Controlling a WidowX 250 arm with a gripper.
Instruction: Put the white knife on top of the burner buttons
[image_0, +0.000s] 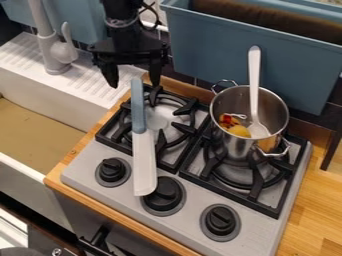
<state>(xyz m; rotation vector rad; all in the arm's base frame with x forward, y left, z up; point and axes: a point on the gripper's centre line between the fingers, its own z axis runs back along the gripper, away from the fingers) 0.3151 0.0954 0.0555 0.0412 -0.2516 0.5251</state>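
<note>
Our black two-finger tool (134, 84) is wide open and empty by the blue handle (138, 106) of the white-bladed knife (143, 160), which lies over the left black metal grate (123, 147); we judge grasping comes next: align, close, then shift it nearer, onto the round black knobs (163, 194)

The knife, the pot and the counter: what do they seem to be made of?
The knife looks like plastic: it is smooth, white and blue-grey, with no metallic glint. The pot looks like polished metal, probably steel, given its bright reflections. The counter seems to be wood, or a wood-look laminate, going by its plank pattern.
</note>
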